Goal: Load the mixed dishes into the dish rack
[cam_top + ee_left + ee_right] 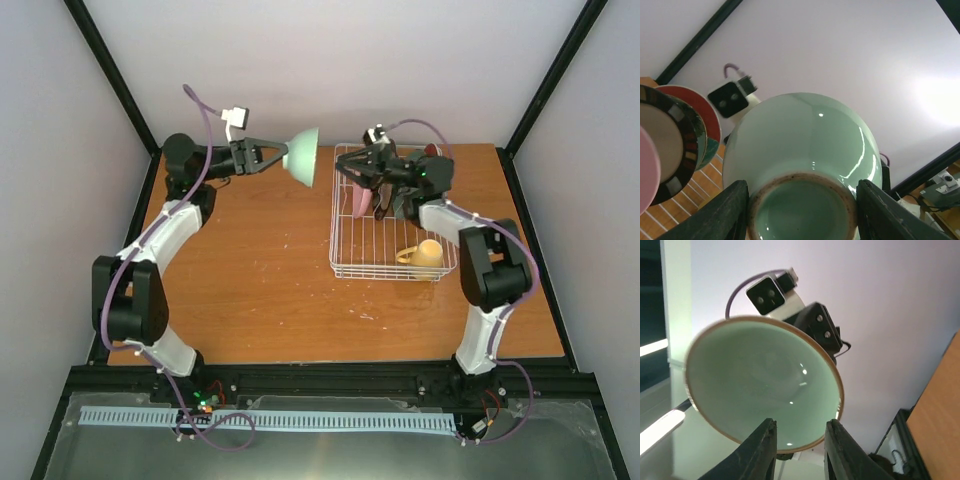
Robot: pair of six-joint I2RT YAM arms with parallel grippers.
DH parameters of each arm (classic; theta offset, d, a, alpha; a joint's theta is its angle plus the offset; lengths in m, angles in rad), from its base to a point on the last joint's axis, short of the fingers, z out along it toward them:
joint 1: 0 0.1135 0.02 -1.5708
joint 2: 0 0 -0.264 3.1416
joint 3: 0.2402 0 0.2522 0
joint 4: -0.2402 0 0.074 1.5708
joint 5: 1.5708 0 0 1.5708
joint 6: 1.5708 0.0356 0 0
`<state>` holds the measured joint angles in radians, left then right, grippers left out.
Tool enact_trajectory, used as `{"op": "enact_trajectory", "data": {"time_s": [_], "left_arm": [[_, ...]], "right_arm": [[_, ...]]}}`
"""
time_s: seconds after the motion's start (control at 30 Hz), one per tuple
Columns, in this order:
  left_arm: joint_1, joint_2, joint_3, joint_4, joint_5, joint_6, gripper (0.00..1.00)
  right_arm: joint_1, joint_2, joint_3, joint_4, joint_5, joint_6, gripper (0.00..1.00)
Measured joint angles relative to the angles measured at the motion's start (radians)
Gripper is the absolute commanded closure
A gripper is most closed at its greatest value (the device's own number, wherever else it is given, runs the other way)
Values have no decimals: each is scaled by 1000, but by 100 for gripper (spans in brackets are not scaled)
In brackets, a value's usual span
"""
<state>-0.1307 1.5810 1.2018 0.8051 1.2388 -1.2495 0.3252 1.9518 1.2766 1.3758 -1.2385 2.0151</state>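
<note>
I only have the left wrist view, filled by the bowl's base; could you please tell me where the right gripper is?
Observer: The right gripper hangs over the far end of the dish rack, fingers open, facing the mint-green bowl without touching it.
Operator: Is the bowl empty?
Observer: Yes, the right wrist view shows a bare inside.
Operator: What sits at the rack's near end?
Observer: A cream-yellow mug, in the right corner.

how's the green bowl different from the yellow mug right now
The mint-green bowl is in the air, tipped sideways, clamped by the left gripper; the cream-yellow mug rests in the dish rack, ungripped. The bowl flares wide with no handle; the mug is narrower and has one. Both are plain-coloured.
</note>
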Motion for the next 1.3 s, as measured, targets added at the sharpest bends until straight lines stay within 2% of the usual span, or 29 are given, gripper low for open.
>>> {"op": "enact_trajectory", "data": {"time_s": [0.17, 0.27, 0.33, 0.4, 0.43, 0.53, 0.6, 0.8, 1.03, 1.3], "left_arm": [[-73, 85, 86, -36, -5, 38, 99], [-130, 150, 167, -142, -9, 113, 99], [-171, 191, 235, -252, -21, 185, 99], [-211, 228, 306, -364, -36, 257, 99], [-225, 240, 328, -407, -44, 286, 99], [-266, 274, 397, -544, -65, 375, 99], [-288, 299, 446, -635, -81, 434, 99], [-344, 385, 600, -897, -161, 603, 99], [-409, 441, 673, -1154, -270, 777, 99], [-431, 444, 673, -1352, -382, 920, 100]], "right_arm": [[-119, -139, -45, -175, -34, -154, 78], [-196, -223, -69, -356, -58, -308, 80], [-261, -283, -42, -644, -58, -529, 81], [-325, -309, 110, -1112, -5, -855, 82], [-351, -309, 191, -1282, 31, -999, 82], [-407, -357, 287, -1588, 111, -1276, 83], [-433, -403, 287, -1714, 154, -1378, 84], [-502, -447, 324, -1976, 315, -1593, 85], [-524, -467, 348, -2085, 422, -1674, 86], [-534, -489, 357, -2106, 455, -1701, 86]]}}
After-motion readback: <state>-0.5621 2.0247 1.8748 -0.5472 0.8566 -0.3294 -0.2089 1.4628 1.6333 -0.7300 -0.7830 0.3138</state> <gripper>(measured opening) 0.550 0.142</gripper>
